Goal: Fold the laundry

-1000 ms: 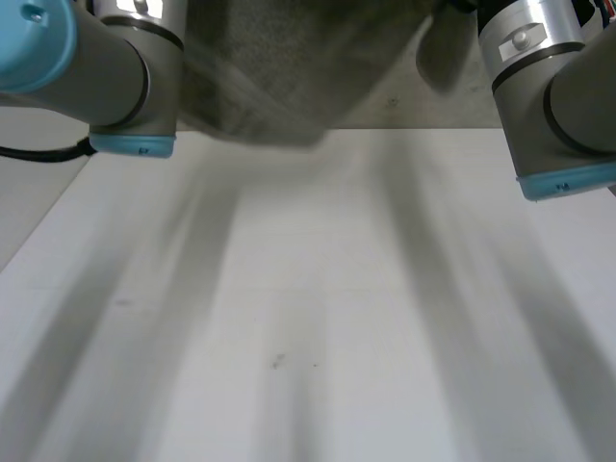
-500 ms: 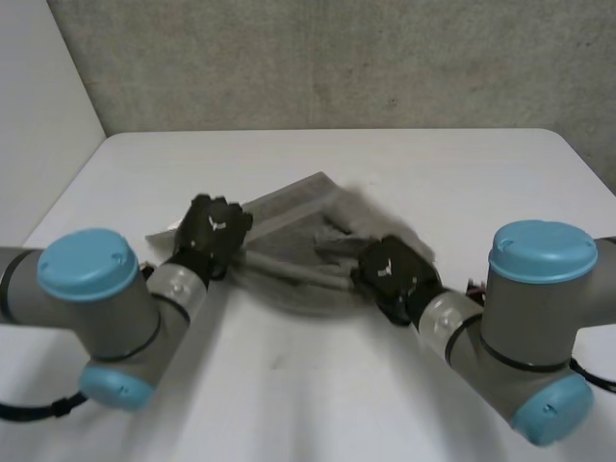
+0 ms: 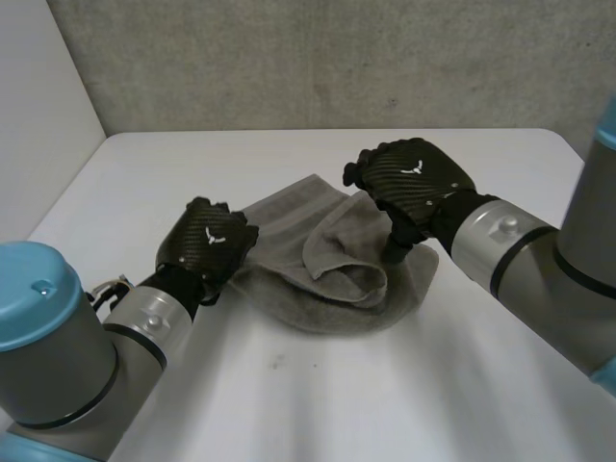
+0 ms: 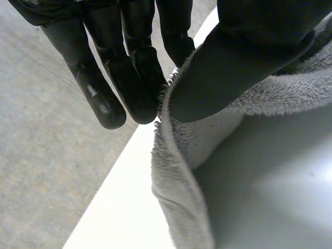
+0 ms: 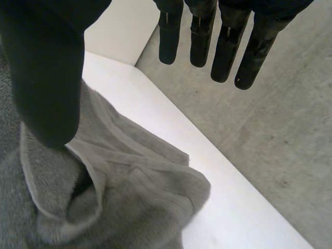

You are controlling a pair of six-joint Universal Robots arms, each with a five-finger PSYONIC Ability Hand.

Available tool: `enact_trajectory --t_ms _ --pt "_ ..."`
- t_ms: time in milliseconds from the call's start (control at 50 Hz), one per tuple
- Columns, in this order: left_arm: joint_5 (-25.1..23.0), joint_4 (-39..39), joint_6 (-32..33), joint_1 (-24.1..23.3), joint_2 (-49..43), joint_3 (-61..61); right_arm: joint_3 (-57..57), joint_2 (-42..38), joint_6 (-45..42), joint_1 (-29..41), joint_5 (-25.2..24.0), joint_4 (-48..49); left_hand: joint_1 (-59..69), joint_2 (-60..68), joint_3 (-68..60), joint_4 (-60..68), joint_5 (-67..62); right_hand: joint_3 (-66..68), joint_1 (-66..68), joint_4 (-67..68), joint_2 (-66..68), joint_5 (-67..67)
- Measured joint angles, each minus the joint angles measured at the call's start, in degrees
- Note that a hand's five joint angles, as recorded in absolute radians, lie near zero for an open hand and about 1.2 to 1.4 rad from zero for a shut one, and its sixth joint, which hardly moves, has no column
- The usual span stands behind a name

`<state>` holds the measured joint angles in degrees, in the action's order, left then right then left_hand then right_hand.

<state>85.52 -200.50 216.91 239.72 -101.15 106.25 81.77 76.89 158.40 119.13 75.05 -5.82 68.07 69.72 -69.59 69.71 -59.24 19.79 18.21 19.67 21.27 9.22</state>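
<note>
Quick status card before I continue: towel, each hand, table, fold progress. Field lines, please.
towel: grey, crumpled in a heap mid-table, part of it lapped over itself
left hand: at the towel's edge on the robot's left; thumb and fingers pinch that edge
right hand: above the towel's right part; its fingers are straight and apart from the thumb, holding nothing
table: white, bare around the towel
fold: not yet a neat fold

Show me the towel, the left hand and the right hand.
towel [image 3: 342, 265], head view, its crumpled middle.
left hand [image 3: 207, 243], head view, back of the hand.
right hand [image 3: 416, 181], head view, back of the hand.
</note>
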Motion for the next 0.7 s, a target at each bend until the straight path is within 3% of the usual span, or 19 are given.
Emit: enact_trajectory --t_ms 220,420,540,700 --pt "0.1 0.3 -0.3 -0.5 5.9 -0.9 -6.5 -10.8 2.0 1.3 -4.1 -5.2 0.0 0.0 0.0 0.0 0.0 0.9 0.2 1.6 0.1 2.2" --pt "0.1 2.9 -1.3 -0.5 10.0 -0.6 -7.9 -18.4 0.9 3.4 -2.6 -2.7 0.0 0.0 0.0 0.0 0.0 7.1 4.7 7.4 5.1 6.8" --pt "-0.1 3.9 -3.3 0.1 12.0 -0.7 -9.1 -22.1 -2.2 3.7 -2.1 0.9 0.0 0.0 0.0 0.0 0.0 14.9 11.6 15.0 13.4 14.1" --pt "-0.4 4.1 -4.8 2.7 12.7 -0.6 -12.6 -24.7 -7.2 4.0 -1.7 2.7 0.0 0.0 0.0 0.0 0.0 47.2 36.0 47.6 45.7 45.9"
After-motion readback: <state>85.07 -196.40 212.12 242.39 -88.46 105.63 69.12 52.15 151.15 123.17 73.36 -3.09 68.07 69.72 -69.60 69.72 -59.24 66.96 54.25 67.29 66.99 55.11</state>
